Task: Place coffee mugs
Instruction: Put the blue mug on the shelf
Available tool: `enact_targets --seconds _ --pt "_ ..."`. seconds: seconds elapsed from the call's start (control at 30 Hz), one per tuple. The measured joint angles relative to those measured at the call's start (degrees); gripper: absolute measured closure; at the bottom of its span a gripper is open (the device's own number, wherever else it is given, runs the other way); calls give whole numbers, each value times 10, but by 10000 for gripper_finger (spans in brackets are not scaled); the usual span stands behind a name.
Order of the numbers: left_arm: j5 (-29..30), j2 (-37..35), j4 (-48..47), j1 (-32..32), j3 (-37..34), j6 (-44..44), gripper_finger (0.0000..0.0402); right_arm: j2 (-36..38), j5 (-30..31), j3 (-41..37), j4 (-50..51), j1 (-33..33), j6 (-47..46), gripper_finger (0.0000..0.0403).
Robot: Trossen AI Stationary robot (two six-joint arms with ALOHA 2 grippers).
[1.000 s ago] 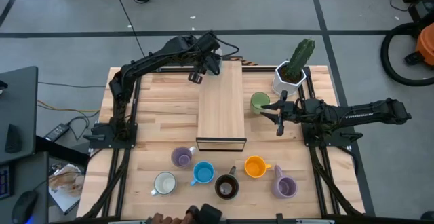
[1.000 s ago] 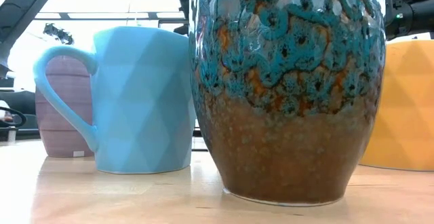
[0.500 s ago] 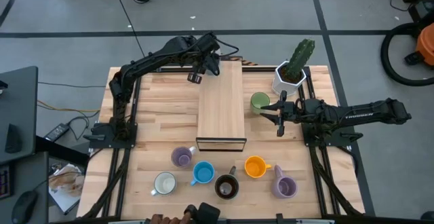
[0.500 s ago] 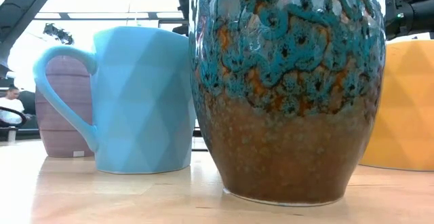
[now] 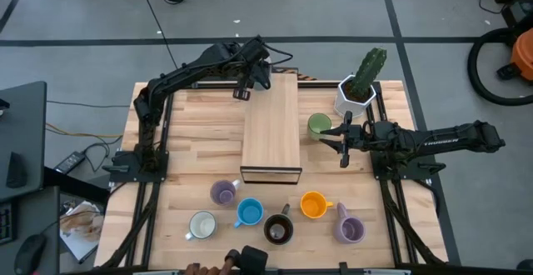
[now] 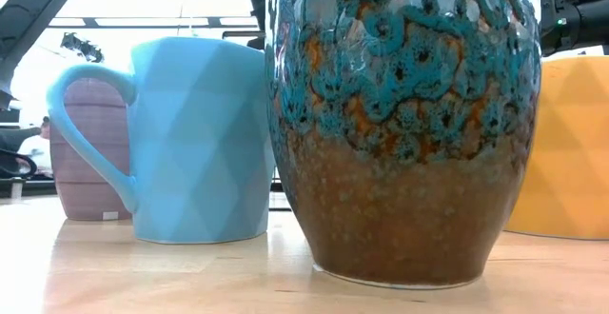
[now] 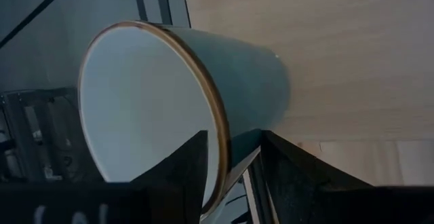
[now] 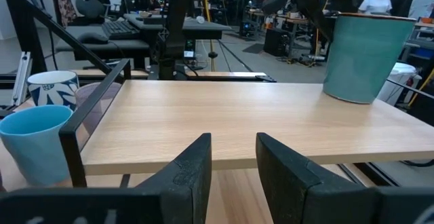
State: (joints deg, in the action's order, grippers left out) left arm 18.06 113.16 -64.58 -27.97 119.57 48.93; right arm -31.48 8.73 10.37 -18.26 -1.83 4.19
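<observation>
- Left gripper (image 5: 241, 94): at the far left corner of the raised wooden platform (image 5: 271, 129). Its fingers (image 7: 183, 173) are parted around the wall of a pale teal mug (image 8: 366, 58), one inside the brown rim and one outside.
- Pale teal mug: slightly tilted, base down at the platform's far left corner.
- White mug (image 5: 201, 224): near edge of the table (image 5: 187, 129), leftmost of the near group.
- Lavender mug (image 5: 222, 193): just in front of the platform.
- Blue mug (image 5: 248, 213): beside the white one.
- Dark brown mug (image 5: 278, 229): nearest the low camera.
- Orange mug (image 5: 312, 204): right of the brown one.
- Green mug (image 5: 318, 125): upright between the platform and the right gripper.
- Right gripper (image 5: 344, 137): just right of the green mug, fingers parted and empty.
- Second lavender mug (image 5: 350, 228): near right, upright.
- Cactus pot (image 5: 356, 96): far right.
</observation>
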Motion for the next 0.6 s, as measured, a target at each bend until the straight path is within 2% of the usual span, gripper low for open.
enact_targets --seconds 0.3,0.6 --pt "-3 0 3 7 0 -23 260 0 0 0 0 0 0 281" --pt "-5 0 12 9 0 -82 259 0 -4 0 -1 0 -2 281"
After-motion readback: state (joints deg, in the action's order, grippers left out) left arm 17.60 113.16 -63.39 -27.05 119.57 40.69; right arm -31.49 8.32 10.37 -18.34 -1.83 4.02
